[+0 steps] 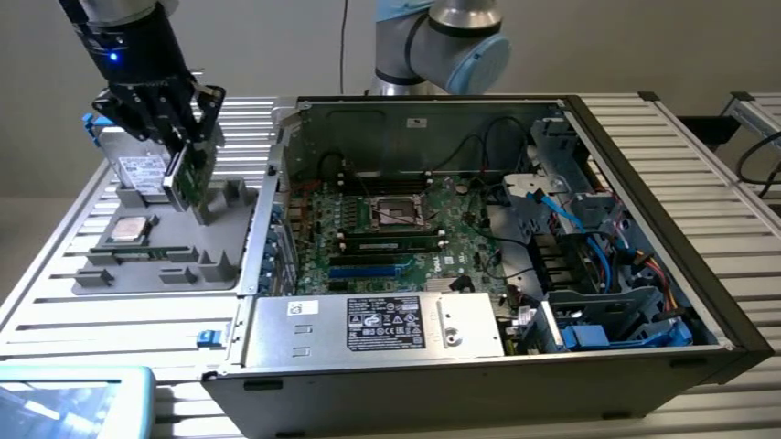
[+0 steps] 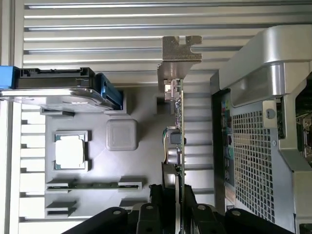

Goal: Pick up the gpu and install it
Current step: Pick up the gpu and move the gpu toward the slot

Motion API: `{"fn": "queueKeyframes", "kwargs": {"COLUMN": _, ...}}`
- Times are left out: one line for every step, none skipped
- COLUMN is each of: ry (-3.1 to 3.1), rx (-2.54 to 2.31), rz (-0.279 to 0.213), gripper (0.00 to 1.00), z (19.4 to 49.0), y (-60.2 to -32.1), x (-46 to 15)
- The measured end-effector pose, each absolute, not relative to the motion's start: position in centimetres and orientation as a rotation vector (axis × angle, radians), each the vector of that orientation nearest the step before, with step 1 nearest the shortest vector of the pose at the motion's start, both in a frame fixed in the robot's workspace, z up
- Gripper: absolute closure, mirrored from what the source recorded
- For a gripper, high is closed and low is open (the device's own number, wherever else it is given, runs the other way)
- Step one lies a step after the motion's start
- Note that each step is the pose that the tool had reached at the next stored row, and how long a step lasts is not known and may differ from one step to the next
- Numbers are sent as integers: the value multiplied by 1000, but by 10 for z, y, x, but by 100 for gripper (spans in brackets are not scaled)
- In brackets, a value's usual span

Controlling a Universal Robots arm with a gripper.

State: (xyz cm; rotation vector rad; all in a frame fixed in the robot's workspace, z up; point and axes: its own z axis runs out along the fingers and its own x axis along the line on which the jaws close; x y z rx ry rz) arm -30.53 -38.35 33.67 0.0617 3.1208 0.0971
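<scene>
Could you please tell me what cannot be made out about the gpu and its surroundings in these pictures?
- Exterior view: the pincer covers the gpu's upper edge, hiding where it grips.
- Wrist view: the gpu shows edge-on, so its faces are unreadable.
- Exterior view: the hard drive stands partly behind the pincer.
- Exterior view: the power supply label print is too small.

Arm [image 1: 128,41] at exterior view's left, wrist down; hand [image 1: 183,144] fingers [image 2: 157,195] pinched partway.

The gripper [image 2: 171,195] is hiding one end of the gpu [image 2: 178,122] from me. The hard drive [image 2: 53,92] is running off the wrist view's edge, and I'm failing to read the power supply label [image 1: 384,323].
</scene>
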Motion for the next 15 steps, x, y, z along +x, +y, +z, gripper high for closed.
{"fn": "queueKeyframes", "kwargs": {"ry": 3121, "rx": 62, "rz": 97, "gripper": 72, "z": 342, "y": -384, "x": -305}}
{"fn": "queueKeyframes", "kwargs": {"ry": 3121, "rx": 62, "rz": 97, "gripper": 72, "z": 346, "y": -384, "x": -304}}
{"fn": "queueKeyframes", "kwargs": {"ry": 3121, "rx": 62, "rz": 97, "gripper": 72, "z": 351, "y": -384, "x": -303}}
{"fn": "queueKeyframes", "kwargs": {"ry": 3121, "rx": 62, "rz": 97, "gripper": 72, "z": 355, "y": -384, "x": -301}}
{"fn": "queueKeyframes", "kwargs": {"ry": 3121, "rx": 62, "rz": 97, "gripper": 72, "z": 360, "y": -384, "x": -300}}
{"fn": "queueKeyframes", "kwargs": {"ry": 3121, "rx": 62, "rz": 97, "gripper": 72, "z": 364, "y": -385, "x": -299}}
{"fn": "queueKeyframes", "kwargs": {"ry": 3121, "rx": 62, "rz": 97, "gripper": 72, "z": 369, "y": -385, "x": -297}}
{"fn": "queueKeyframes", "kwargs": {"ry": 3121, "rx": 62, "rz": 97, "gripper": 72, "z": 373, "y": -385, "x": -295}}
{"fn": "queueKeyframes", "kwargs": {"ry": 3121, "rx": 62, "rz": 97, "gripper": 72, "z": 378, "y": -386, "x": -293}}
{"fn": "queueKeyframes", "kwargs": {"ry": 3121, "rx": 62, "rz": 97, "gripper": 72, "z": 382, "y": -386, "x": -290}}
{"fn": "queueKeyframes", "kwargs": {"ry": 3122, "rx": 62, "rz": 97, "gripper": 72, "z": 387, "y": -387, "x": -286}}
{"fn": "queueKeyframes", "kwargs": {"ry": 3122, "rx": 62, "rz": 97, "gripper": 72, "z": 392, "y": -388, "x": -283}}
{"fn": "queueKeyframes", "kwargs": {"ry": 3122, "rx": 62, "rz": 97, "gripper": 72, "z": 396, "y": -388, "x": -279}}
{"fn": "queueKeyframes", "kwargs": {"ry": 3122, "rx": 62, "rz": 98, "gripper": 72, "z": 401, "y": -389, "x": -275}}
{"fn": "queueKeyframes", "kwargs": {"ry": 3122, "rx": 62, "rz": 98, "gripper": 72, "z": 405, "y": -390, "x": -271}}
